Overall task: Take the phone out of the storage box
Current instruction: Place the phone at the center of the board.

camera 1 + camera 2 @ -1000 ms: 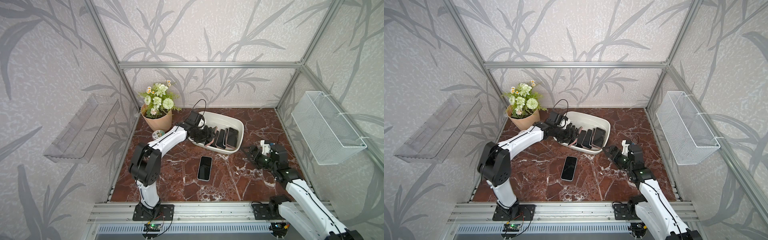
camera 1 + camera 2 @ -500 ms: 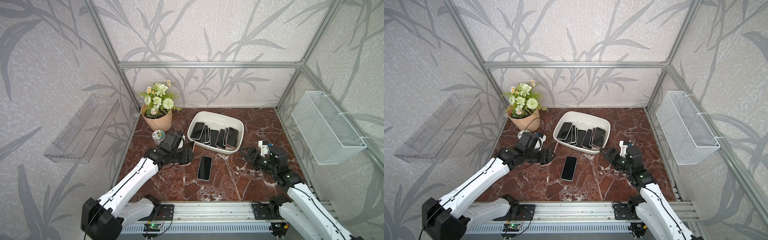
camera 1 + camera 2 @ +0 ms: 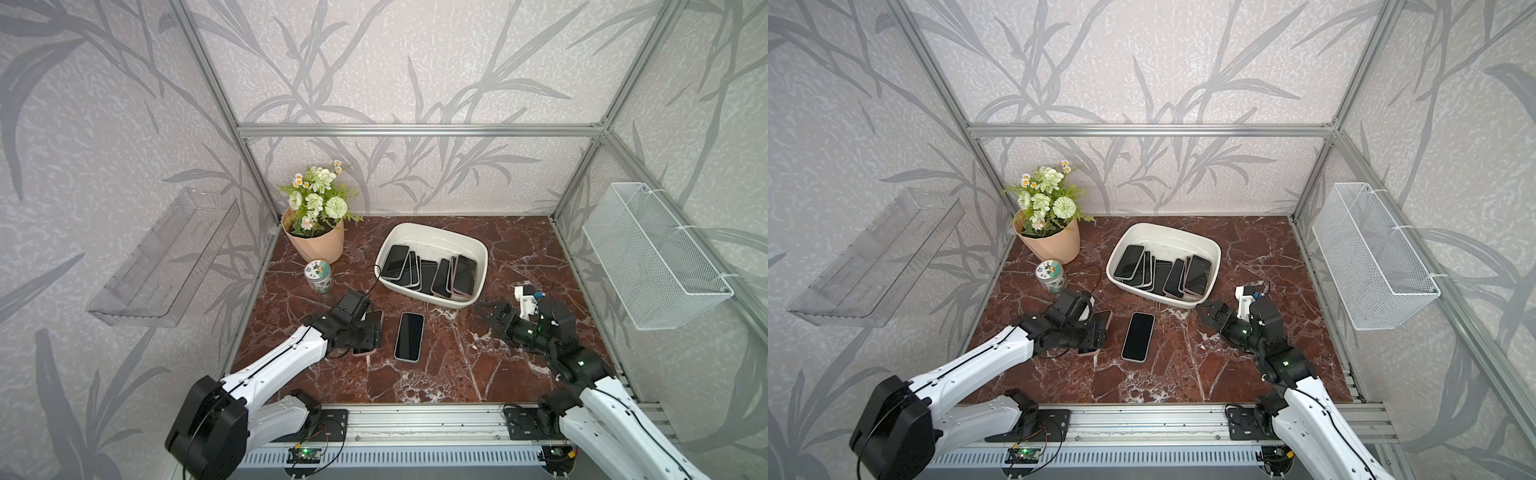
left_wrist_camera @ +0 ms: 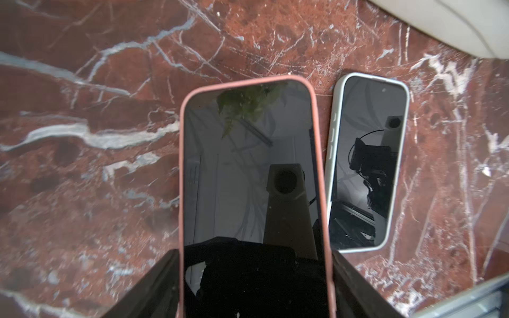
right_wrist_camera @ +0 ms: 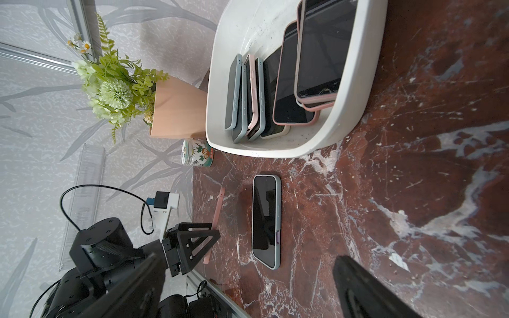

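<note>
Within a second I brought the left gripper (image 3: 367, 333) out of the storage box (image 3: 482, 250), jaws clamped across a pink-cased phone (image 4: 249, 165), low over the marble (image 3: 457, 365) beside a pale-cased phone (image 3: 409, 336). Only the set-down seemed left. The right gripper (image 3: 488, 311) waited wide open, empty.

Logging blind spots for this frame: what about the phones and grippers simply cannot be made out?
Whether the pink-cased phone touches the table: the left gripper covers most of it in both top views.
How many phones are in the storage box: they overlap in top and right wrist views.
Pad detail on the right gripper: blurred in its wrist view, small in top views.
The jar label: too small to read.
</note>
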`<state>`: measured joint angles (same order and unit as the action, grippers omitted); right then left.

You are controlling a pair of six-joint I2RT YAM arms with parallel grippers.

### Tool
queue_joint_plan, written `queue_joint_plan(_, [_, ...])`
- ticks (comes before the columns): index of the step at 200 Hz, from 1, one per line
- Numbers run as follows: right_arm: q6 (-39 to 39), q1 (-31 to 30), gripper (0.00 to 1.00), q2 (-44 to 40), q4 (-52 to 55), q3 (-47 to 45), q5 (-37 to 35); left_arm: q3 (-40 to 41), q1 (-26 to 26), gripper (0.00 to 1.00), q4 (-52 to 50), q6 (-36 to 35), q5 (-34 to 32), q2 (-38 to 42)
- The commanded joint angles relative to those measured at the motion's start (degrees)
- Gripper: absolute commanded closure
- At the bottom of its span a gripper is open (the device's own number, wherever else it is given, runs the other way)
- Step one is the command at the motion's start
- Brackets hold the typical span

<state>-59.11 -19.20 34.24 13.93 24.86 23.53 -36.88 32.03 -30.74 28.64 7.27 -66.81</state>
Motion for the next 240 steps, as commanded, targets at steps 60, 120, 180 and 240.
queue_joint_plan(60, [0.3, -0.3, 0.01, -2.3, 4.1, -1.3, -2.2, 1.0, 4.3, 0.24, 11.7, -3.5, -7.3, -9.3])
queue_joint_plan(120, [0.1, -0.3, 0.01, -0.7, 2.9, -1.9, -2.1, 0.8, 5.2, 0.24, 16.0, -3.1, -7.8, -15.6])
queue_joint_plan(180, [0.7, -0.3, 0.01, -1.3, 3.8, -1.9, -2.8, -1.6, 7.7, 0.20, 14.3, -3.2, -8.2, -19.2])
queue_joint_plan(240, [0.6, -0.3, 0.01, -2.3, 4.0, -2.5, -2.9, -1.1, 8.3, 0.08, 13.8, -1.8, -5.6, -17.9])
